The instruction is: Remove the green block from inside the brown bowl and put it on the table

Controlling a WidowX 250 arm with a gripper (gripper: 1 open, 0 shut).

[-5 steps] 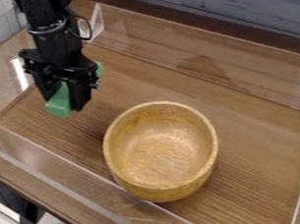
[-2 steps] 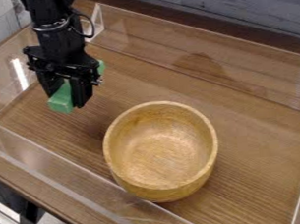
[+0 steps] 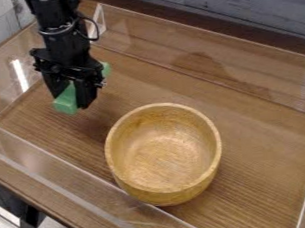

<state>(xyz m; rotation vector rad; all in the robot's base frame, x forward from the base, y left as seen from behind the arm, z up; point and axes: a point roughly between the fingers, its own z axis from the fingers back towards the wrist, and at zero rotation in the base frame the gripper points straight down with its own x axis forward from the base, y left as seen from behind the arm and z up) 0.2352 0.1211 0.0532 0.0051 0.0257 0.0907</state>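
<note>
Brown wood-grain table [image 3: 234, 89] lies beneath our black pincer [image 3: 71, 97], pinching the small bright-green block [image 3: 67, 99]; right of it sits the empty tan wooden bowl [image 3: 164, 152]. Next we lower and release.

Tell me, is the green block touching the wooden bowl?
Apart. The camera view shows the green block in the gripper, with bare table between it and the bowl.

The block [image 3: 68, 100] is plain bright green. The gripper [image 3: 70, 93] holding it is black. The bowl [image 3: 164, 152], at five o'clock from the block, is light tan with curved grain. The table [image 3: 234, 89] is darker brown wood-grain with dark streaks.
</note>
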